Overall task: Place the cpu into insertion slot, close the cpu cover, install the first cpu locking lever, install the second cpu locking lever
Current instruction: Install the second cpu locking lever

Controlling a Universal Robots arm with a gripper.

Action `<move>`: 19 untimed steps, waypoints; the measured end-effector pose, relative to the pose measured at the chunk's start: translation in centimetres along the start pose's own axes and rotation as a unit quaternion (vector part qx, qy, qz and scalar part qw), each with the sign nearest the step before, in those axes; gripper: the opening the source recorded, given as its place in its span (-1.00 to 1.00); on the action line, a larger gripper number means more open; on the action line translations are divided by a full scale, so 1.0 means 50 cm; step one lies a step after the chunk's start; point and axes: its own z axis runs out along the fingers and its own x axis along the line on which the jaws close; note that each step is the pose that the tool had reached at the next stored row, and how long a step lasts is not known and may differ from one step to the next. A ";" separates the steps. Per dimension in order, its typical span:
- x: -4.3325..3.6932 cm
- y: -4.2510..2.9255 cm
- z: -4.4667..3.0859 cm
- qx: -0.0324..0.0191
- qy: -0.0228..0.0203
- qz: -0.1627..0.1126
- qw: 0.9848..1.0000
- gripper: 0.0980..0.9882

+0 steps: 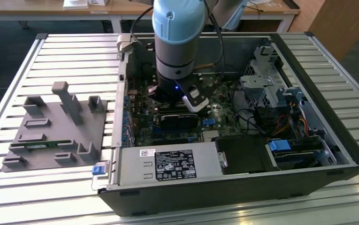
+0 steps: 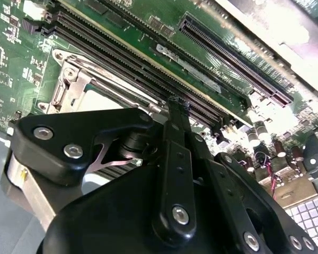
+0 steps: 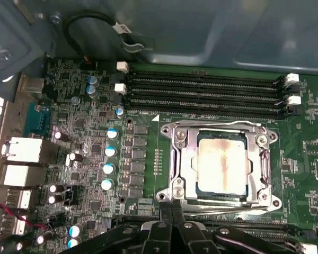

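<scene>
In the first wrist view the cpu [image 3: 222,164], a dull beige square, lies in the insertion slot [image 3: 221,194]. The silver cpu cover [image 3: 183,159] lies flat around it, with the chip showing through its window. One thin wire lever [image 3: 228,207] runs along the socket edge nearest my gripper and another lever [image 3: 217,125] along the far edge. My gripper [image 3: 172,211] is shut with nothing between its fingers, its tips at the socket's near corner beside the lever's end. In the second wrist view the gripper [image 2: 176,103] points at the long slots just past the cover [image 2: 77,87].
My arm [image 1: 178,42] reaches down into the open computer case [image 1: 329,140]. Long memory slots [image 3: 201,90] lie just beyond the socket and capacitors [image 3: 110,151] beside it. A black card [image 1: 178,123] and the power supply [image 1: 166,164] sit nearby. A grey fixture tray [image 1: 54,131] lies outside the case.
</scene>
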 end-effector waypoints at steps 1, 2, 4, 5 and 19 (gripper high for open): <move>0.000 0.000 0.001 -0.003 0.000 0.000 1.000 -0.98; 0.002 -0.001 0.001 -0.004 0.000 0.000 1.000 -0.98; 0.003 -0.001 0.003 -0.007 0.000 0.000 1.000 -0.98; 0.004 -0.001 0.004 -0.008 0.000 0.000 1.000 -0.98; 0.007 -0.004 0.016 -0.030 -0.001 0.000 1.000 -0.98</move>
